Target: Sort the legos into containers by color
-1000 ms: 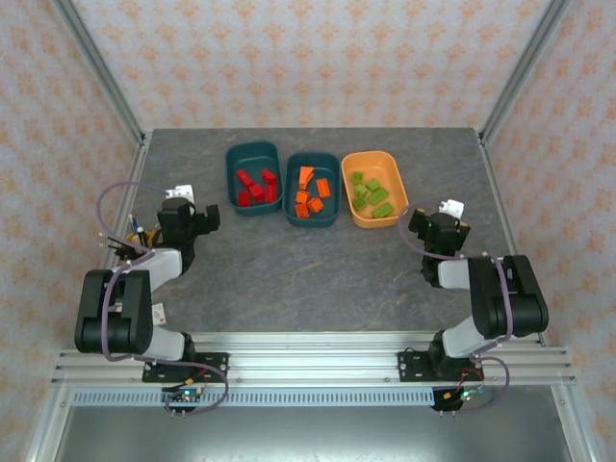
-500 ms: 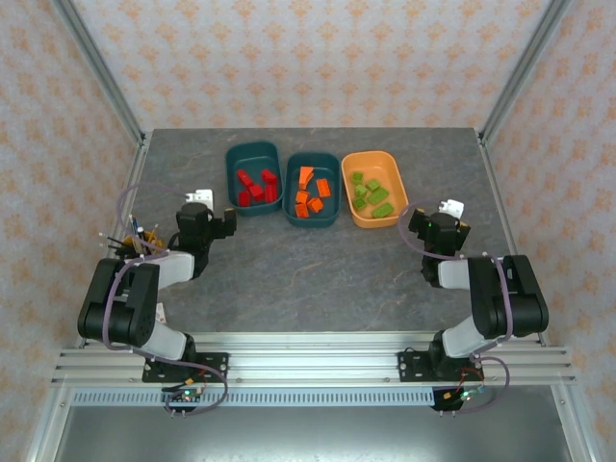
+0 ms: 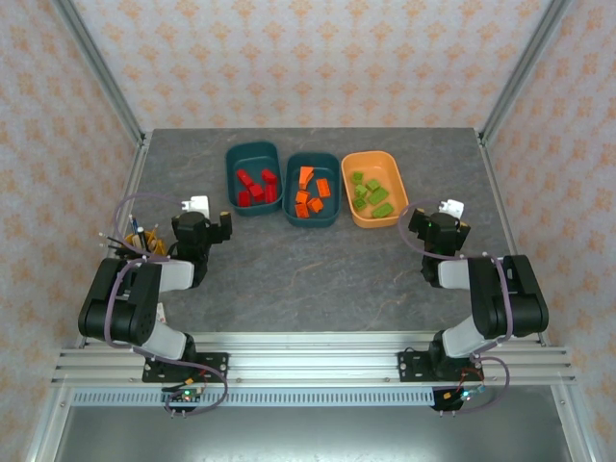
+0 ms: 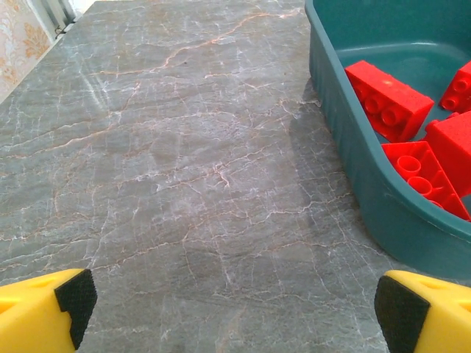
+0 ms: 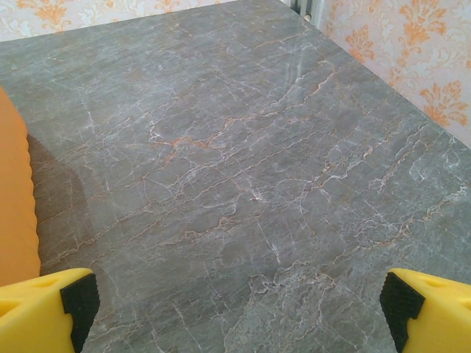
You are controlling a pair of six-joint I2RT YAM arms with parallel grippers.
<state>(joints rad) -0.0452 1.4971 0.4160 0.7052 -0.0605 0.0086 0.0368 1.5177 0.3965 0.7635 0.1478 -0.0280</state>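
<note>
From above, you have three tubs in a row along the far half of the table. The left teal tub holds the red bricks. The middle teal tub holds the orange bricks. The orange tub holds the green bricks. Every brick you can see lies in a tub with others of its own colour. By that, the sorting looks done, with nothing left to pick up. The left gripper sits near the front left corner of the red-brick tub. The right gripper sits just off the orange tub's front right corner. Neither is over a tub.

On your left wrist camera, the yellow fingertips stand at the two bottom corners. The jaws are wide apart, with only grey tabletop between them. The red-brick tub runs up the right side, its bricks lying loose inside.

On your right wrist camera, the fingertips are spread just as wide, with nothing held. The orange tub's wall shows at the left edge, and bare tabletop runs ahead.
</note>
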